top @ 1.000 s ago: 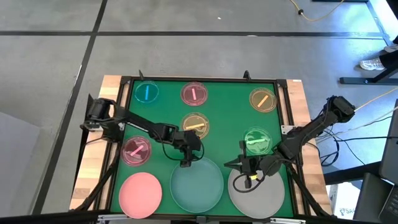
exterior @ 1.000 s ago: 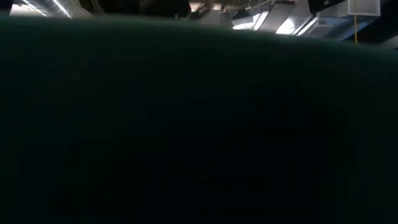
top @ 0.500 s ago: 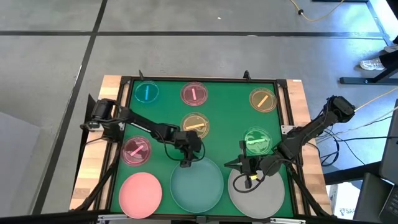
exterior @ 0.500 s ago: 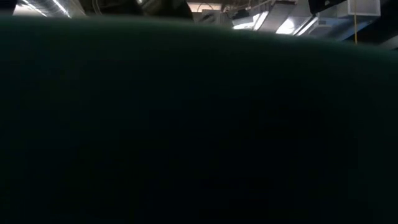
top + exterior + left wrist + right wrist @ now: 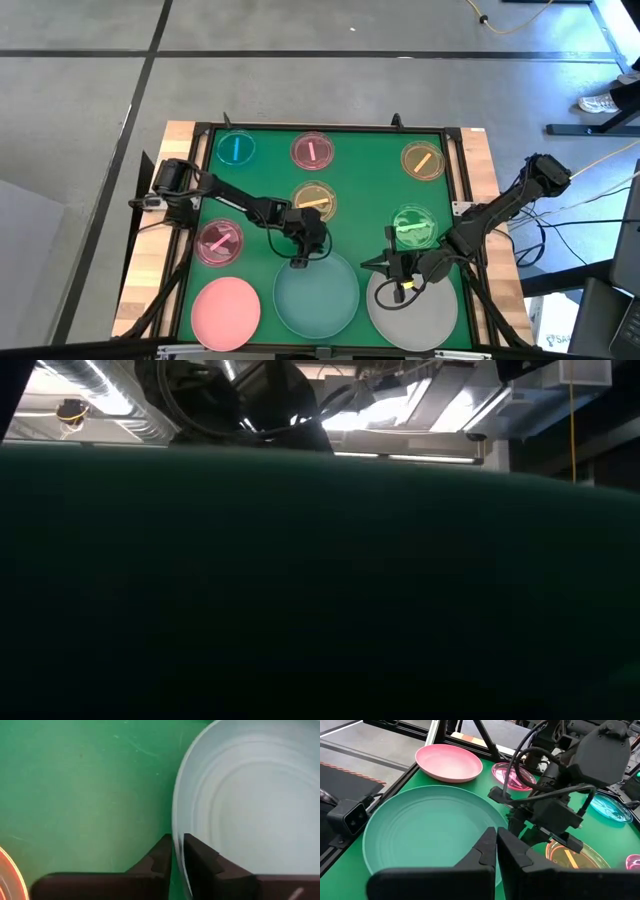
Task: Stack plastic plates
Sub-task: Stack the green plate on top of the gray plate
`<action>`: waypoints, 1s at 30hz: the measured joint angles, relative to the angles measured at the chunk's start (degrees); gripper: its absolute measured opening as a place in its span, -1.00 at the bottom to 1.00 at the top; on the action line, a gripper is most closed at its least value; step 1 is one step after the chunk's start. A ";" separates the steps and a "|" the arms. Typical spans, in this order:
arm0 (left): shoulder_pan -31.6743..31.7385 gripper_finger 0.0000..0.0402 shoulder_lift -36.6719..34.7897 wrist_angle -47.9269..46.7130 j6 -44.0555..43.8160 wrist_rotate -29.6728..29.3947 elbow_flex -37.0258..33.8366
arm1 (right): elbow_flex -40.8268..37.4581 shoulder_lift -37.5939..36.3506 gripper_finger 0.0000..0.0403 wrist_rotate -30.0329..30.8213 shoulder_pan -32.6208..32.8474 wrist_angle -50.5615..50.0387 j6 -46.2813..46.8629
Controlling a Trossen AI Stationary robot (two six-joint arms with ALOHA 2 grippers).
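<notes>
A large teal plate [image 5: 316, 298] lies on the green mat near the front edge, between a large pink plate [image 5: 226, 308] and a large grey-white plate [image 5: 415, 310]. My left gripper [image 5: 298, 262] is at the teal plate's far left rim, shut on it. My right gripper [image 5: 370, 265] is shut and holds nothing. It is by the grey-white plate's far left rim, pointing toward the teal plate [image 5: 430, 835]. In the low view the teal plate [image 5: 320, 590] fills nearly the whole picture. My left gripper pinches the teal plate's rim [image 5: 174, 832] at its far left side. One finger [image 5: 197, 857] stands inside the plate and the other finger [image 5: 161, 859] outside it. The fingers come from above, pointing down. Whether the rim is off the mat I cannot tell.
Several small translucent plates lie on the mat behind the large ones: blue [image 5: 236, 149], pink [image 5: 311, 151], amber [image 5: 422, 160], yellow [image 5: 314, 200], green [image 5: 413, 227] and another pink [image 5: 219, 241]. A black frame [image 5: 330, 128] edges the mat.
My left gripper has closed on the teal plate's far left rim while staying in place. In the low view the plate's dark upper outline now stands lower, and more of the arm behind it shows.
</notes>
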 joint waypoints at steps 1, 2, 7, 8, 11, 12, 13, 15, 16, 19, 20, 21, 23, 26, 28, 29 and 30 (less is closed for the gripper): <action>0.16 -0.89 0.00 0.08 0.05 0.03 0.00 | 0.00 0.00 -0.96 0.02 0.00 0.01 0.00; 0.26 -0.93 0.00 0.14 0.30 0.21 0.01 | 0.00 0.00 -0.96 0.02 0.00 0.01 0.00; 0.27 -0.96 0.00 3.01 2.71 1.01 0.01 | 0.00 0.00 -0.96 0.04 0.00 1.00 0.00; 0.27 -0.95 0.00 4.18 2.75 1.53 0.01 | 0.00 0.00 -0.96 0.04 0.00 1.39 -0.02; 0.53 -0.96 -0.50 8.63 1.12 1.53 -0.02 | 0.35 0.00 -0.96 0.04 0.00 2.00 -0.02; 0.59 -0.96 -0.82 10.41 0.05 1.11 -0.02 | 0.83 0.00 -0.96 0.04 0.00 2.00 -0.04; 0.63 -0.96 -1.05 12.10 -0.93 0.64 -0.02 | 1.44 0.00 -0.96 0.04 0.00 2.00 -0.02; 0.64 -0.95 -1.09 15.95 -3.05 0.18 -0.02 | 2.84 -0.02 -0.96 0.04 0.00 1.85 -0.02; 0.58 -0.95 -1.09 17.55 -4.36 -0.03 -0.02 | 3.69 -0.02 -0.96 0.04 0.00 1.40 -0.02; 0.11 -0.94 -0.91 22.56 -6.79 -2.70 -0.02 | 6.53 -0.02 -0.96 0.04 0.00 0.05 -1.00; -0.02 -0.94 -0.80 23.69 -7.38 -3.98 -0.02 | 7.59 -0.02 -0.96 0.05 0.00 -0.21 -1.18; -0.11 -0.93 -0.73 24.48 -8.06 -5.29 -0.02 | 8.64 -0.02 -0.96 0.07 0.00 -0.28 -1.27; -0.17 -0.93 -0.65 25.61 -8.70 -7.56 -0.02 | 10.55 -0.02 -0.96 0.07 0.00 -0.50 -1.29; -0.17 -0.93 -0.36 26.43 -10.16 -10.53 1.07 | 13.79 -0.02 -0.96 0.07 0.00 -1.28 -1.38; -0.17 -0.93 0.69 26.53 -10.29 -11.02 3.28 | 16.26 -0.04 -0.96 0.07 0.00 -2.67 -1.50; -0.20 -0.93 1.54 26.87 -10.23 -11.02 4.82 | 17.41 -0.04 -0.96 0.08 0.00 -3.90 -1.51; -0.37 -0.93 2.55 26.84 -10.28 -11.11 6.23 | 18.50 -0.04 -0.96 0.09 0.00 -5.29 -1.51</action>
